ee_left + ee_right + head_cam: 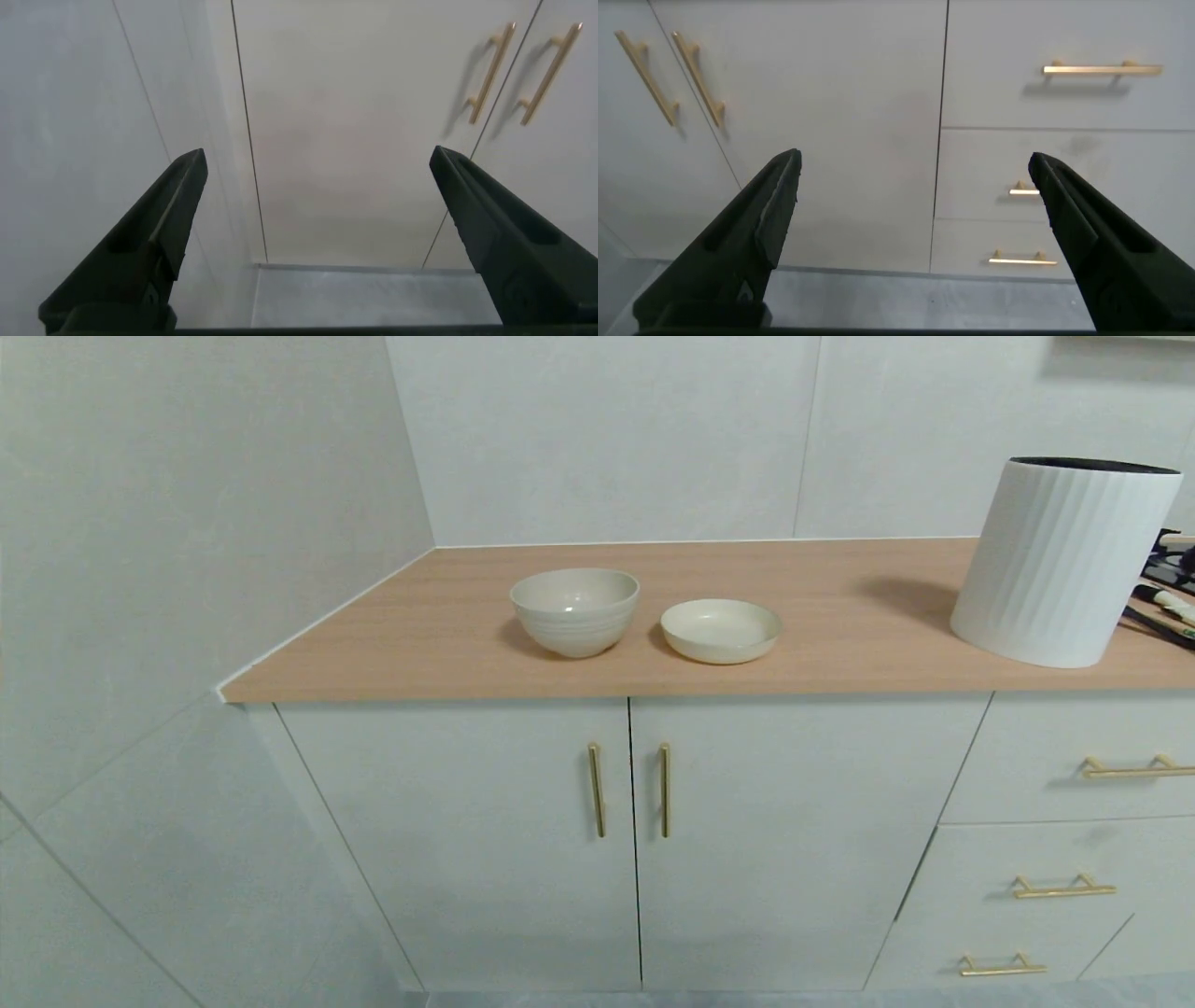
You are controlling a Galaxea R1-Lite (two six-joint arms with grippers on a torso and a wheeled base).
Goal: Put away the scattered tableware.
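Wooden countertop (401, 635), tiled walls (607, 429): bowl (574, 611) beside dish (721, 630).

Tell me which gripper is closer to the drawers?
Right. The right gripper faces the right door, just beside the drawers; the left gripper faces the left door, near the wall, farther from them.

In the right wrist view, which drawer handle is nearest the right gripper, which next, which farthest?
From the right gripper:
1. top drawer handle, highest up
2. middle drawer handle, just below
3. bottom drawer handle, lowest, by the floor
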